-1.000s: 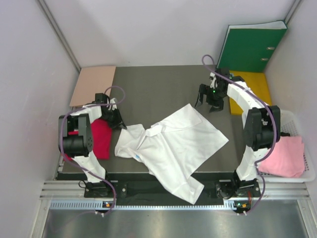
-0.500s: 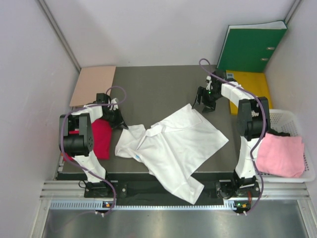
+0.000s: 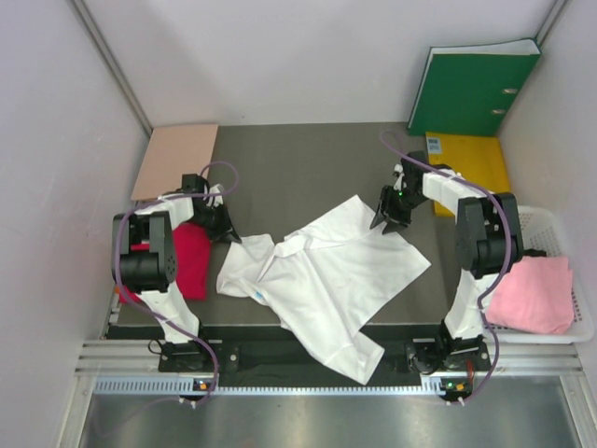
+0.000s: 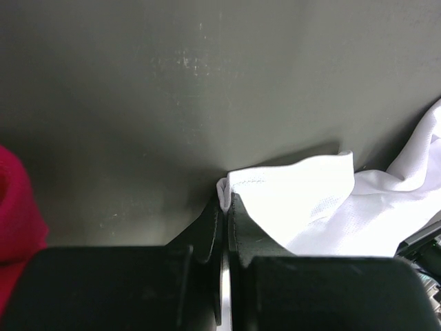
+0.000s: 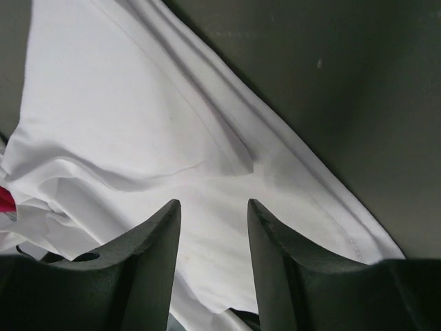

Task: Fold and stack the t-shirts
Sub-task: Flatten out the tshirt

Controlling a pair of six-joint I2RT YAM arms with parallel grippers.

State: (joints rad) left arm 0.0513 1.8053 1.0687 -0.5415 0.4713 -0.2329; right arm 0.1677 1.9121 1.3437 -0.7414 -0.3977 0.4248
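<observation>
Since a second ago the left arm point(image 3: 145, 257) has kept its place, while the right arm point(image 3: 485, 233) has swung in from beside the yellow folder point(image 3: 476, 161) and come down to the far right corner of the white t-shirt point(image 3: 326, 271). At the left, the left jaws are shut tight on a corner of that shirt's left edge point(image 4: 289, 189), pinching the hem just above the dark worktop point(image 3: 298, 168), with the crimson t-shirt point(image 3: 191, 261) bunched just beside them at the worktop's left edge. The white shirt lies rumpled across the middle, one end hanging off the near edge. At the right, the right jaws stand apart over the shirt's corner, cloth point(image 5: 138, 117) showing between them; whether their tips touch it I cannot tell from this angle. Pale walls close the worktop in. A tan cardboard sheet point(image 3: 177, 159) lies at the far left, a green binder point(image 3: 476, 89) leans at the far right, and the pale pink t-shirt point(image 3: 532, 294) rests in a white basket point(image 3: 560, 224). The white shirt's outline looks unchanged from the earlier view.
</observation>
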